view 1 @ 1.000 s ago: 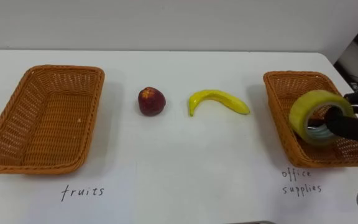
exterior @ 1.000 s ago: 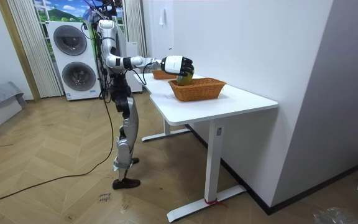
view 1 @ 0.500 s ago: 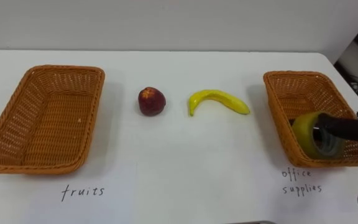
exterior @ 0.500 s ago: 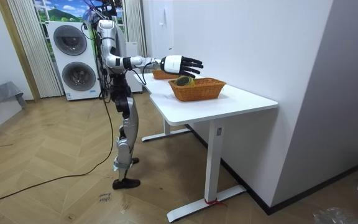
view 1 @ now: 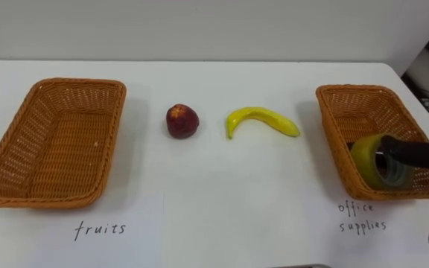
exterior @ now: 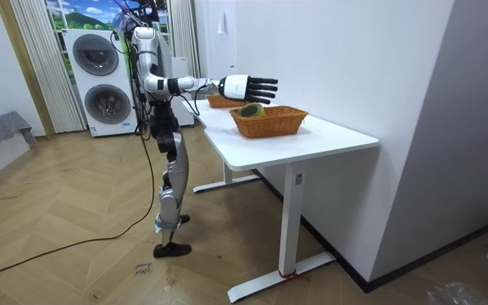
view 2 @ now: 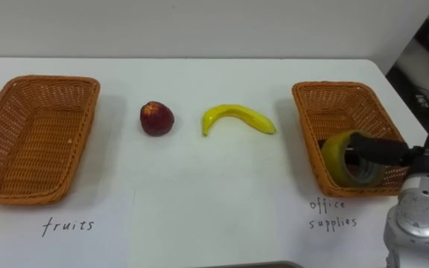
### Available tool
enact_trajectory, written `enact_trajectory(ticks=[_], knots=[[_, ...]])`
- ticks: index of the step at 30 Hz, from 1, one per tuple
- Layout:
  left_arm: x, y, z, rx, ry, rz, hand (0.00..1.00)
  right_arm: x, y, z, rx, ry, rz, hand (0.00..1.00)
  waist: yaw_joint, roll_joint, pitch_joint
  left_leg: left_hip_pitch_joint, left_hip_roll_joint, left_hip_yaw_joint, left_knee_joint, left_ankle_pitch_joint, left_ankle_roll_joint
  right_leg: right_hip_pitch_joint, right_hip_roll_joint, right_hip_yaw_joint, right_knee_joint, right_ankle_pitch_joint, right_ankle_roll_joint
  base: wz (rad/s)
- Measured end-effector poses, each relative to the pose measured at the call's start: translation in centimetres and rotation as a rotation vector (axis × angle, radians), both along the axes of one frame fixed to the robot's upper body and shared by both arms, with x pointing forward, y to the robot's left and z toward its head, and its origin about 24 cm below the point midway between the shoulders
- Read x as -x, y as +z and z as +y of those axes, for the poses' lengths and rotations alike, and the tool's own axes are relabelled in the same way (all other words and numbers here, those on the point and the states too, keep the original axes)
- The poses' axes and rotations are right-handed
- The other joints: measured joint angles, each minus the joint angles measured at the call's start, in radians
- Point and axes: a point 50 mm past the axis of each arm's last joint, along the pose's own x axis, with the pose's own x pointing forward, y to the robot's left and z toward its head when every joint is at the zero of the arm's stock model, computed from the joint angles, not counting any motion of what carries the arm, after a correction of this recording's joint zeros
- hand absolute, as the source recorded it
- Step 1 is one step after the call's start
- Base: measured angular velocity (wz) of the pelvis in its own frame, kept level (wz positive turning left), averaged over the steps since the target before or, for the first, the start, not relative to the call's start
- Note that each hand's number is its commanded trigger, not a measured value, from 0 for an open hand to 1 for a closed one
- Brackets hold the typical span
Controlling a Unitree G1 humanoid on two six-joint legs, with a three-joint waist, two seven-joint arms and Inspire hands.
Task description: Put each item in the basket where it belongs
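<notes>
A yellow tape roll (view 1: 366,159) lies on its edge in the near end of the right wicker basket (view 1: 354,91), free of any grip. My right hand (view 2: 420,202) hovers over that basket's near right corner, open, with straight fingers (view 1: 415,154) reaching across the roll; in the room view the right hand (exterior: 248,85) is stretched flat above the basket. A red apple (view 1: 182,120) and a yellow banana (view 1: 262,120) lie on the white table between the baskets. The left wicker basket (view 1: 73,84) holds nothing.
Handwritten labels sit on the table in front of each basket, one for fruits (view 1: 99,229) and one for office supplies (view 1: 361,217). The robot stands at the table's long side; the table's right edge (view 1: 415,82) is close behind the right basket.
My right hand has let go of the tape roll, its fingers straightening. The roll has dropped from above the right basket into its near end.
</notes>
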Motion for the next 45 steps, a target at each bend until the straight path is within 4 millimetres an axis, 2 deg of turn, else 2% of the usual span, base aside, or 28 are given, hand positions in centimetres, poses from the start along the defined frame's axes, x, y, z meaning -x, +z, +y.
enact_trajectory(ticks=[7,12,18,23,29,37,42,45], knots=[[-0.4,0.1,0.1,-0.004,-0.004,-0.015,0.00,-0.2,0.3,0.1,0.002,0.004,-0.012,0.00,0.000,-0.004,-0.0009,0.000,0.000,0.001,0.000,0.000,0.000,0.000,0.000,0.000,0.000,0.000,0.000,0.00],[-0.6,0.1,0.1,-0.007,-0.007,-0.024,0.00,-0.3,1.5,0.4,0.022,0.019,-0.058,0.00,-0.003,-0.004,-0.0003,-0.003,0.001,0.006,0.000,0.000,0.000,-0.007,0.000,0.001,0.002,0.000,0.000,-0.02],[-0.3,0.0,0.1,-0.005,-0.006,-0.015,0.00,-0.5,4.7,0.7,0.139,0.052,-0.152,0.00,-0.002,-0.004,-0.0002,0.001,0.003,0.011,0.000,0.000,0.000,-0.005,0.002,0.004,0.002,0.000,0.000,-0.02],[0.1,0.0,0.0,-0.002,-0.001,0.001,0.00,-0.9,7.4,0.8,0.206,0.079,-0.236,0.00,-0.005,0.004,0.0041,-0.001,0.004,0.013,0.000,0.000,-0.001,-0.008,0.002,0.005,0.002,0.000,0.000,0.00],[0.0,0.0,0.0,-0.007,-0.003,-0.001,0.00,-1.7,9.8,1.4,0.246,0.108,-0.321,0.00,0.003,0.004,0.0036,-0.001,0.006,0.014,0.001,0.000,-0.001,-0.007,0.004,0.005,0.002,0.000,0.000,0.00],[-0.2,0.0,0.1,-0.011,-0.011,-0.005,0.00,-2.2,9.9,2.1,0.241,0.158,-0.321,0.00,0.032,-0.004,0.0028,0.001,0.006,0.014,0.003,0.000,-0.001,-0.008,0.003,0.005,0.002,0.000,0.000,0.00],[-0.3,0.0,0.1,-0.008,-0.022,-0.007,0.00,-3.0,8.7,3.4,0.223,0.273,-0.251,0.00,0.049,-0.014,0.0042,0.001,0.005,0.012,0.003,0.000,-0.001,-0.003,0.003,0.002,0.002,0.000,0.000,0.01],[-0.3,0.0,0.2,-0.003,-0.027,-0.005,0.00,-3.4,7.7,3.8,0.209,0.325,-0.185,0.00,0.057,-0.026,0.0068,-0.003,0.004,-0.002,0.004,0.000,-0.001,0.001,0.003,-0.017,0.002,0.000,0.000,0.14]])
